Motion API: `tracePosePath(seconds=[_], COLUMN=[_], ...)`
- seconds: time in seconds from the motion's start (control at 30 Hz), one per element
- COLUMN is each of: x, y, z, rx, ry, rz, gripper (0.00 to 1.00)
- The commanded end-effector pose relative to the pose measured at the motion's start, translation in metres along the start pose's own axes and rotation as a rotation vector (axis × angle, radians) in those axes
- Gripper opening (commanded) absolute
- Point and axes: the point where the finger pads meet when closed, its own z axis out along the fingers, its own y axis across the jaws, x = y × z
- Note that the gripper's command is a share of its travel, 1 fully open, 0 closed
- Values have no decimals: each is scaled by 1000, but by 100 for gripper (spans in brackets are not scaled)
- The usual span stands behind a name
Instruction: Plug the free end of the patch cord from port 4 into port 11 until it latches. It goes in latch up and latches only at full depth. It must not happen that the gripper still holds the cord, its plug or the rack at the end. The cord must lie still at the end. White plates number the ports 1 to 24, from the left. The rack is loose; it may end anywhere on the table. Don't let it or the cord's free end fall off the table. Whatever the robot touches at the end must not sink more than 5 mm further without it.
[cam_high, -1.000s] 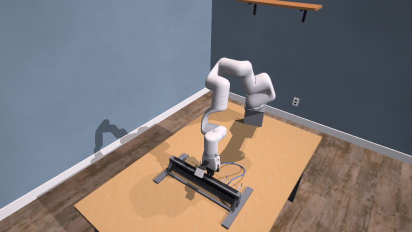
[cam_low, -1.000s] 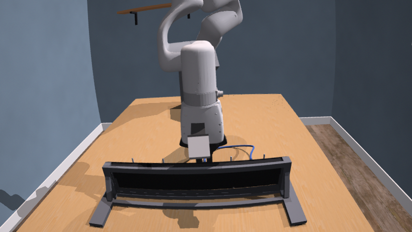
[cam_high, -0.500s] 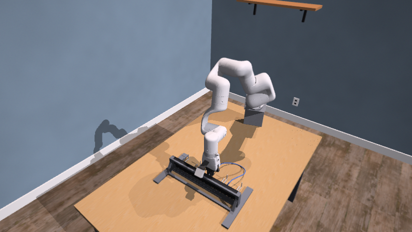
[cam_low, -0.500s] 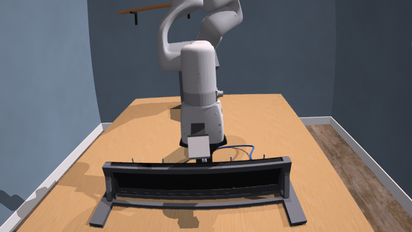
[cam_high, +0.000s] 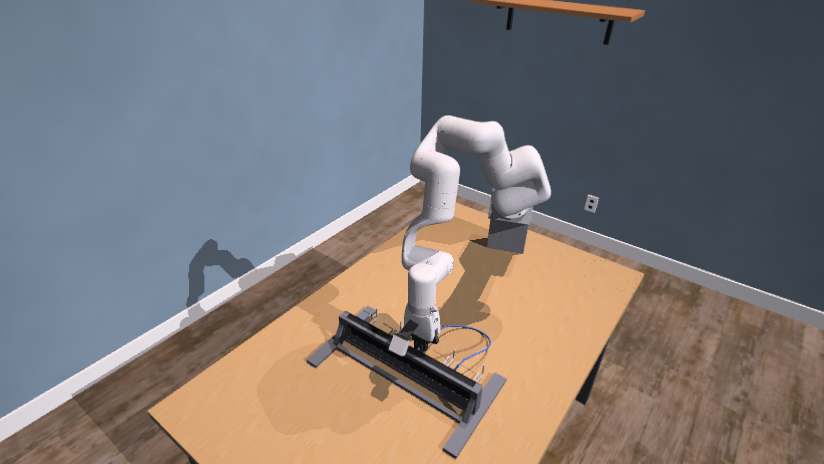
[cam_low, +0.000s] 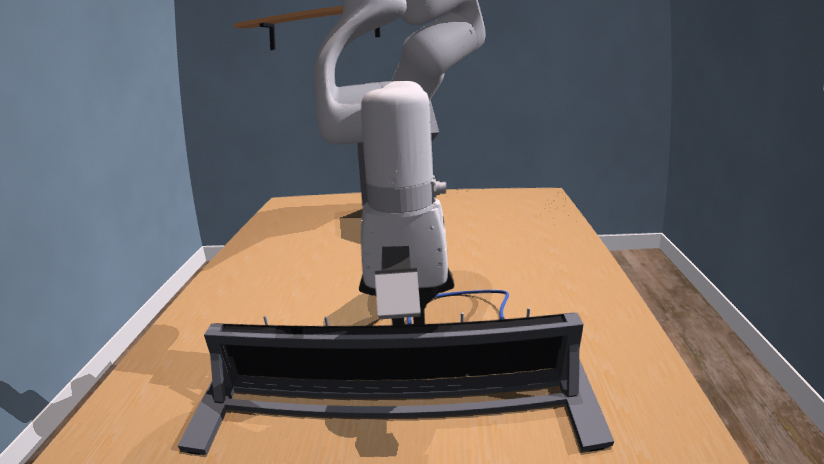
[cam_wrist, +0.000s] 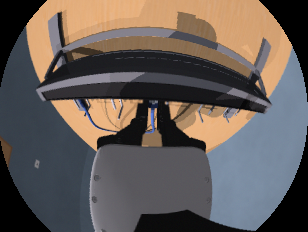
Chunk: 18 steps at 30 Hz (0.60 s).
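Note:
The dark grey rack (cam_high: 408, 366) stands on the wooden table, its back toward the exterior camera (cam_low: 394, 357). The blue patch cord (cam_high: 469, 342) loops on the table on the arm's side of the rack and shows in the exterior view (cam_low: 490, 296). My gripper (cam_high: 419, 344) points down right against the rack's port side near its middle. In the wrist view the fingers are shut on the cord's free end, a small blue piece (cam_wrist: 152, 114) at the rack's face (cam_wrist: 155, 82). The port numbers are hidden, so I cannot tell which port it meets.
Thin pins (cam_low: 461, 316) stick out from the rack's port side. The rack's long feet (cam_low: 588, 423) reach toward the near table edge. The arm's base block (cam_high: 507, 233) stands at the far end of the table.

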Motion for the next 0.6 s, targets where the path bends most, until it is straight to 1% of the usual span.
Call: tracePosePath(seconds=[0.0, 0.57], x=[1, 3], y=[0, 0], z=[-1, -1], rx=[0, 0], ry=[3, 3], rz=[1, 1], gripper=[0, 0])
